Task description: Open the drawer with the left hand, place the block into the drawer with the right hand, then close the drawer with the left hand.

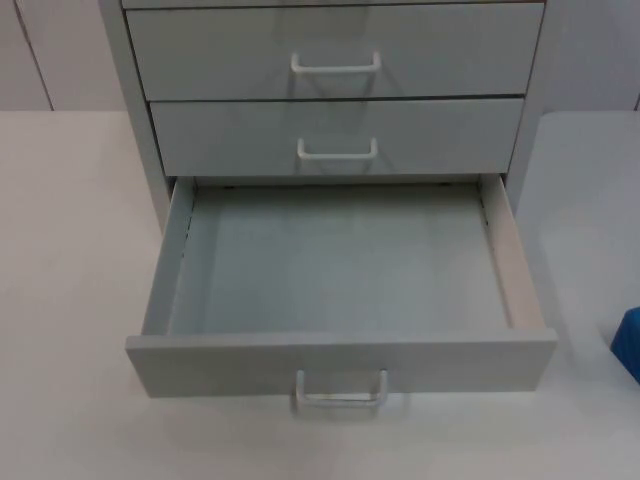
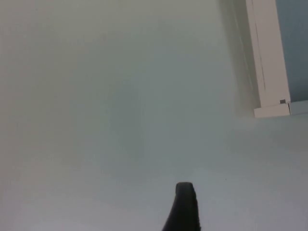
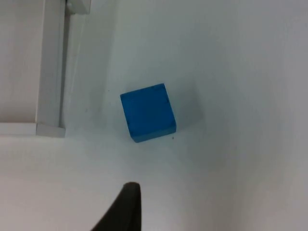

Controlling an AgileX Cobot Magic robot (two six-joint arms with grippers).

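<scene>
A white table top (image 1: 70, 300) is seen, bare over most of its surface; a grey drawer cabinet (image 1: 135, 110) is stood upon it at the back; a blue block (image 3: 147, 112) is set flat on it, beside the cabinet's right side.

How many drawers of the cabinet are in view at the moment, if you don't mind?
3: top drawer shut, middle drawer shut below it, bottom drawer pulled open and empty. More may sit above, out of view.
</scene>
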